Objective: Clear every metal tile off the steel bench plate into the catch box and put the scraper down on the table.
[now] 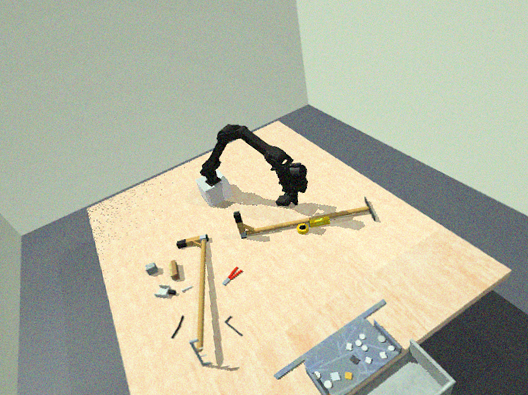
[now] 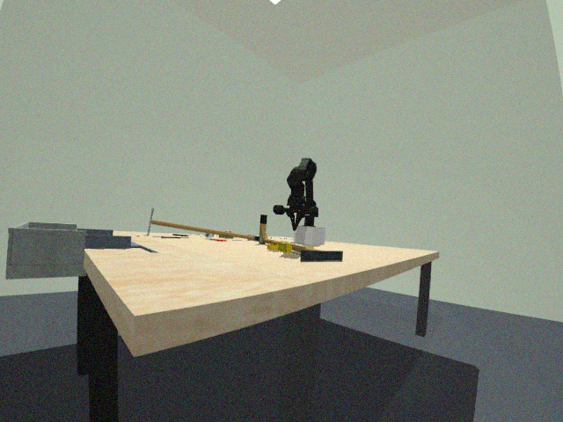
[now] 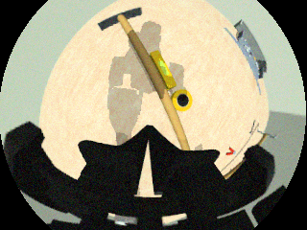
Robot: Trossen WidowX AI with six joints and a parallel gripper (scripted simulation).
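My gripper [image 1: 287, 202] [image 2: 295, 228] [image 3: 149, 128] is shut and empty, raised above the table on the base side of the long scraper. The scraper [image 1: 274, 226] [image 2: 321, 256] [image 3: 139, 50] lies on the table, its flat dark blade towards the right edge in the top view and its black-tipped grip standing up at the other end. The steel bench plate [image 1: 332, 352] carries several small tiles, mostly white, with an orange tile [image 1: 348, 375] and a dark tile [image 1: 354, 359]. The catch box [image 1: 432, 368] [image 2: 45, 251] adjoins its far end; no tiles show inside.
A yellow level [image 1: 319, 221] [image 3: 163, 69] and a yellow ring-shaped item [image 1: 303, 228] lie against or beside the scraper's shaft. Another long wooden tool [image 1: 202, 299] with a pronged head lies to the left. Red-handled pliers [image 1: 233, 275] and a wooden block [image 1: 174, 269] lie around it.
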